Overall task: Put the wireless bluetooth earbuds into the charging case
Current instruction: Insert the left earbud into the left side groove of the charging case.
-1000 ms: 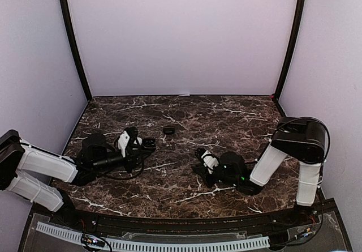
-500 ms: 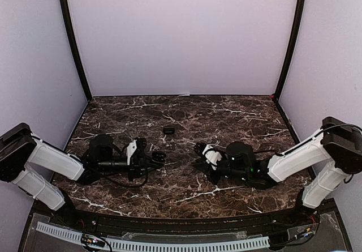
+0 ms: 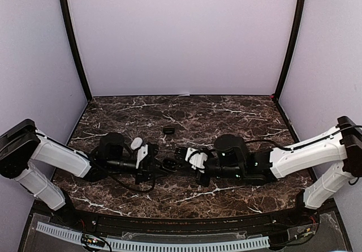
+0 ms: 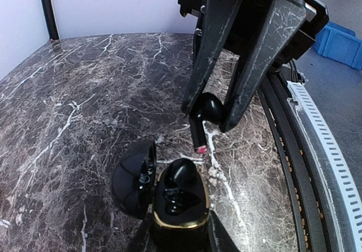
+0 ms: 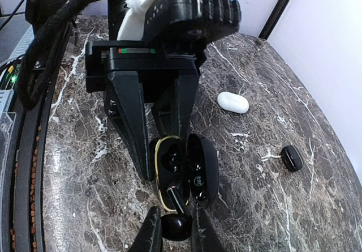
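With both arms meeting mid-table near the front edge, here's the state:

- Left gripper [image 3: 158, 164]: closed on the black charging case [image 4: 180, 209], with one finger on each side of the body. The case sits low over the table [image 3: 226, 116]. The lid is swung open to one side and the gold rim faces the right arm.
- One black bud [image 4: 181, 173] is seated in the case, in the upper slot as seen from the left wrist.
- Right gripper [image 3: 182, 154]: closed on a black earbud [image 4: 206, 107], pinched at the head between both fingertips. The stem points down and out toward the open case, and it has a red tip.
- From the right wrist, the stem of that earbud [image 5: 176, 202] lies over the gold rim at the case mouth [image 5: 169, 167]. I can't tell whether it touches the rim or the slot. From the left wrist, the red tip hangs just beside the seated bud, not in a slot.
- Also on the table: a closed white case [image 5: 233, 102], far of the left gripper and apart from it.
- A small black item [image 3: 168, 130] lies on its own further toward the far side. It's too small to identify.
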